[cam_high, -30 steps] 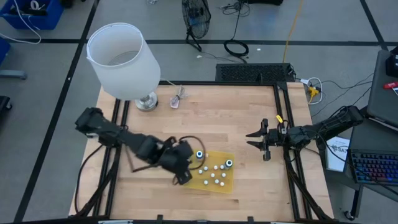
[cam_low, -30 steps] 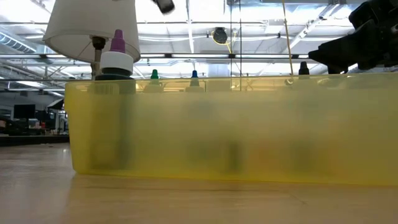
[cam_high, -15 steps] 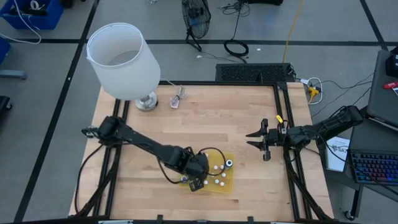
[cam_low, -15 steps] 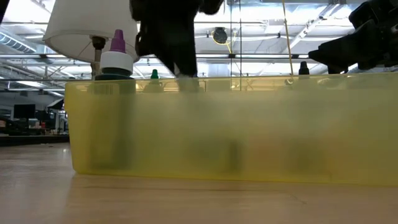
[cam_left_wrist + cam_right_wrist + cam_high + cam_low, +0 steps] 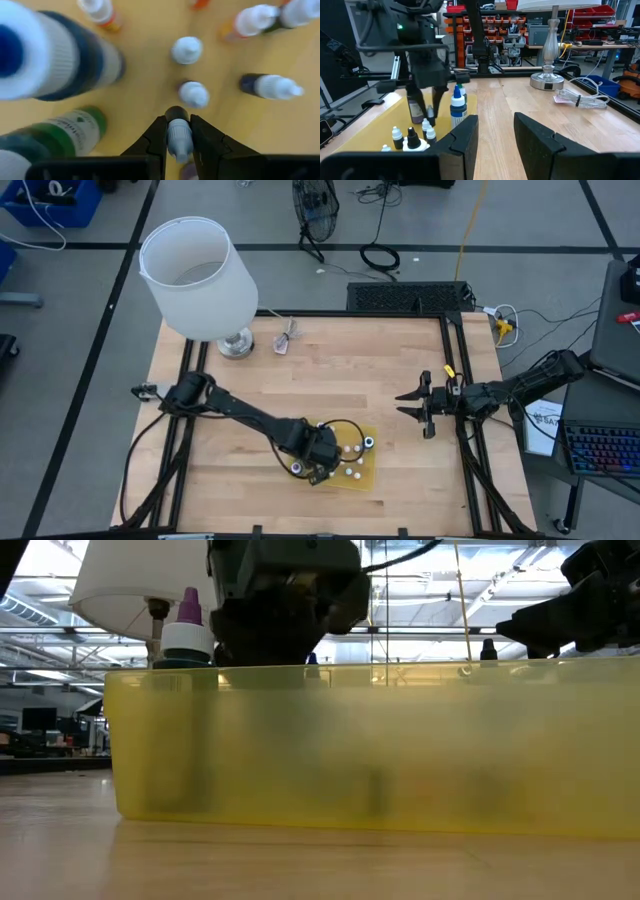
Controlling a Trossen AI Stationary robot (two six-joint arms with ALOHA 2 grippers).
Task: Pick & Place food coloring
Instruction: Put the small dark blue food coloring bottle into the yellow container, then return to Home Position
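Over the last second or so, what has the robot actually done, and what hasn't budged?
The left gripper came down among the food coloring bottles and now sits shut on one small pale-capped bottle. The right gripper stayed parked out to the side, and the lamp and the tray kept their places.

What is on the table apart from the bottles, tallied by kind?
Lamp: 1
Yellow tray: 1
Bundled white lamp cord: 1
Total: 3
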